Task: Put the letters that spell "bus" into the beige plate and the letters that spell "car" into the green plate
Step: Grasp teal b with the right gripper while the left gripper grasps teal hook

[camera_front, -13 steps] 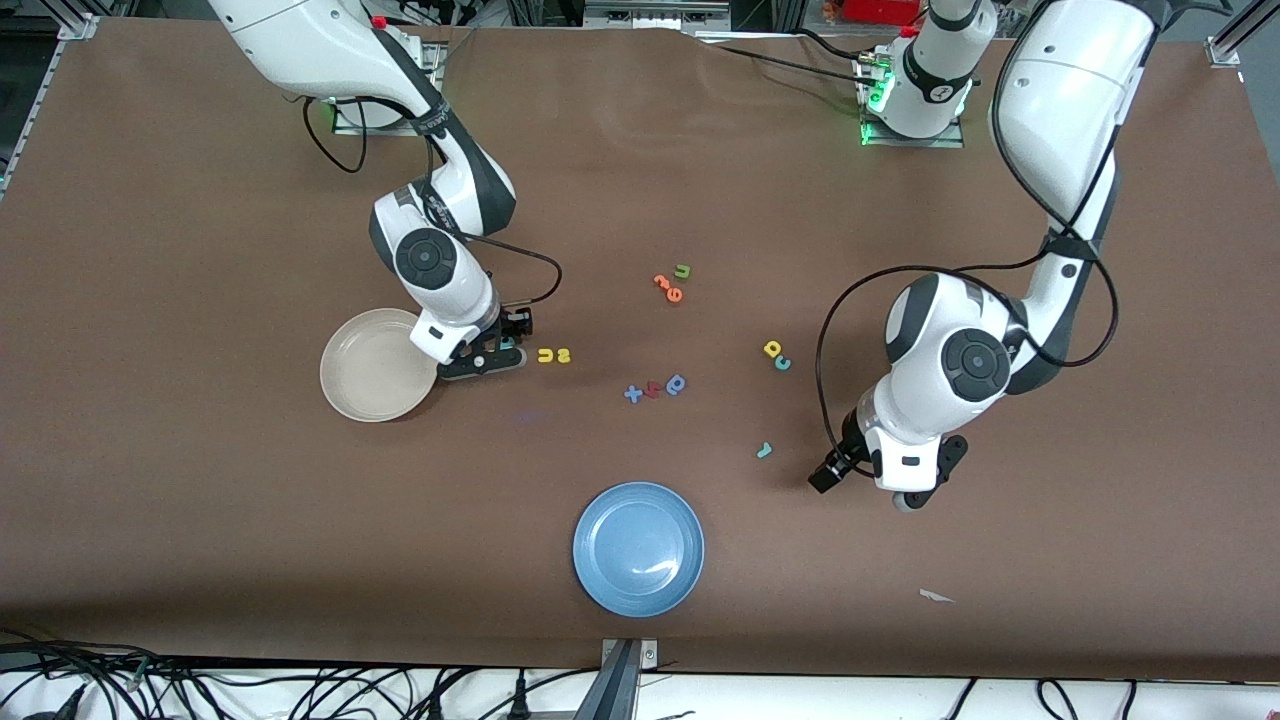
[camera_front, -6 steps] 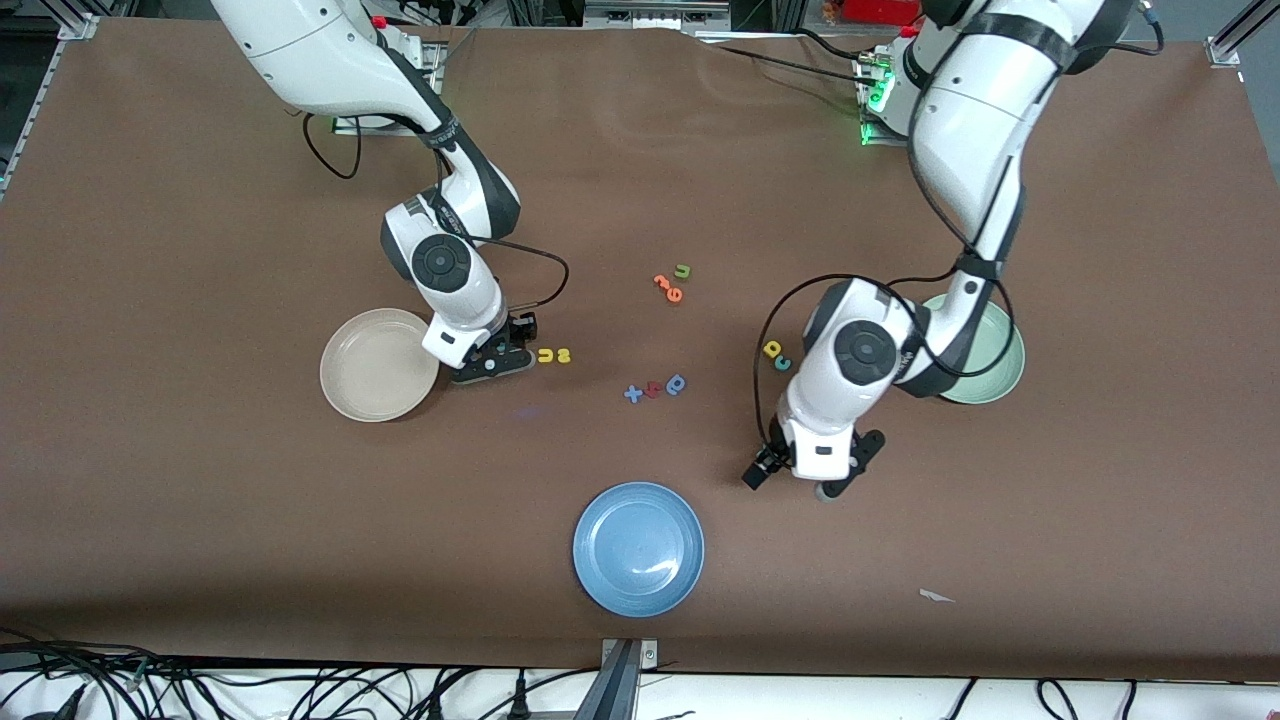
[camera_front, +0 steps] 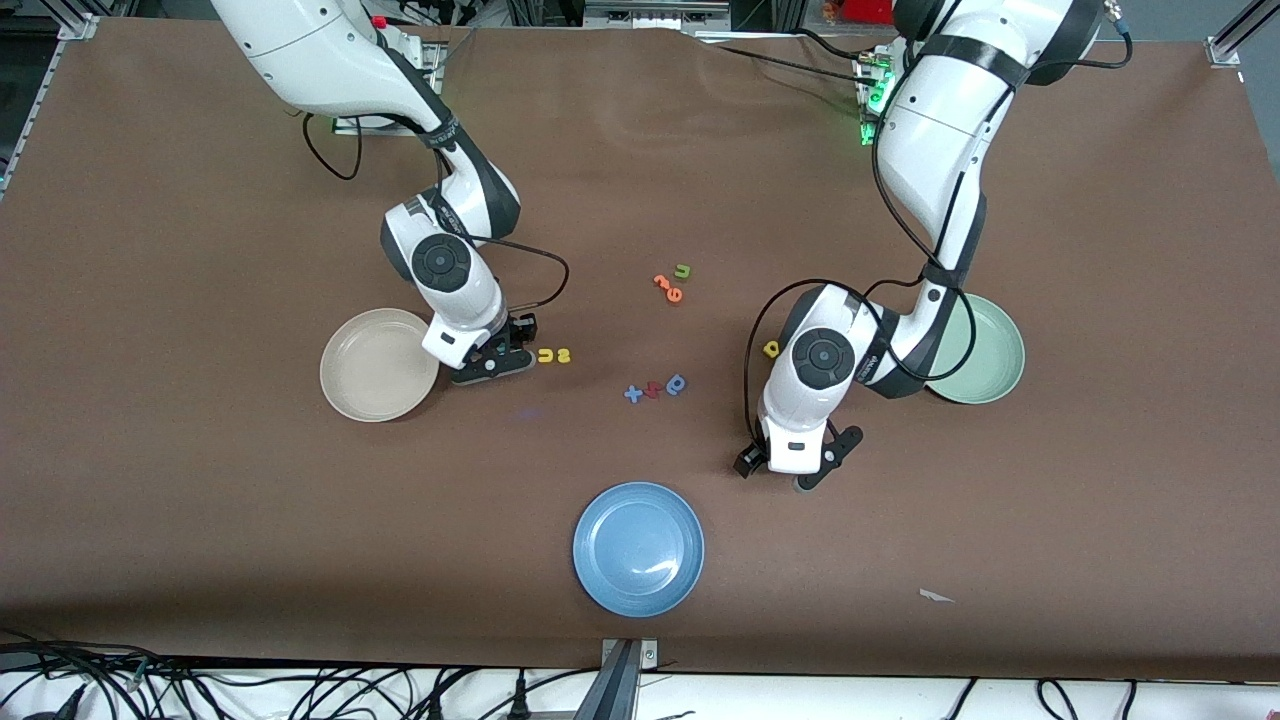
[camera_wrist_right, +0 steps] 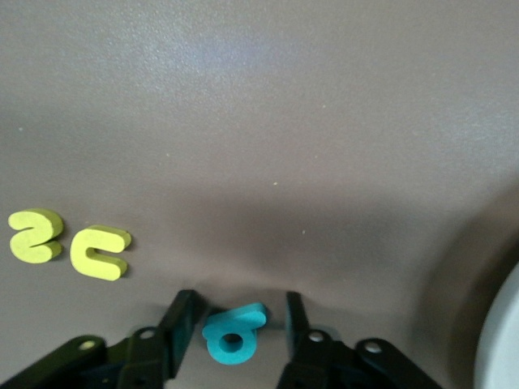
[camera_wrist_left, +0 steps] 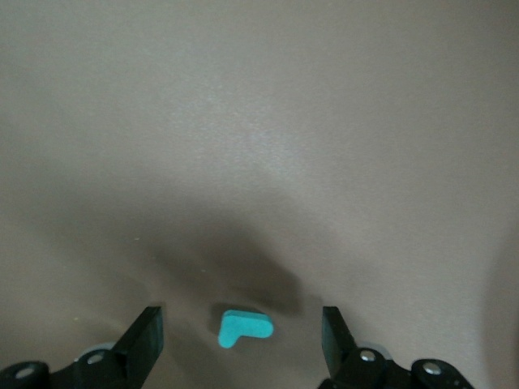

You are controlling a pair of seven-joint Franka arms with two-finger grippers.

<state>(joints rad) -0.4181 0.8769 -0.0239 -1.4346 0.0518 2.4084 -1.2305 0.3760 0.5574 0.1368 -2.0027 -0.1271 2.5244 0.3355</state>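
You cannot find the teal foam "c" anywhere: the left arm's wrist housing covers the spot beside the small yellow foam "a" [camera_front: 771, 348]. The same arm crosses the round pale-green plate [camera_front: 990, 360], which sits farther from the front camera than the round blue plate [camera_front: 638, 548], toward the left arm's end.

From the front, both grippers hide their own letters (only the wrist views show them).

Farther back than the blue plate lie a row of blue and red foam pieces [camera_front: 655, 387] and an orange-and-green cluster [camera_front: 668, 285]; neither blocks a gripper.

The left gripper [camera_wrist_left: 239, 336] is low over the teal foam "r" [camera_wrist_left: 243, 328], fingers wide apart, a gap on each side, holding nothing.

The right gripper [camera_wrist_right: 238, 318] brackets the teal foam "b" [camera_wrist_right: 233, 336] narrowly, not yet clamped, beside the yellow "u" [camera_wrist_right: 99, 253] and "s" [camera_wrist_right: 34, 236]. The cream-beige plate [camera_front: 375, 365] lies toward the right arm's end from the blue plate.
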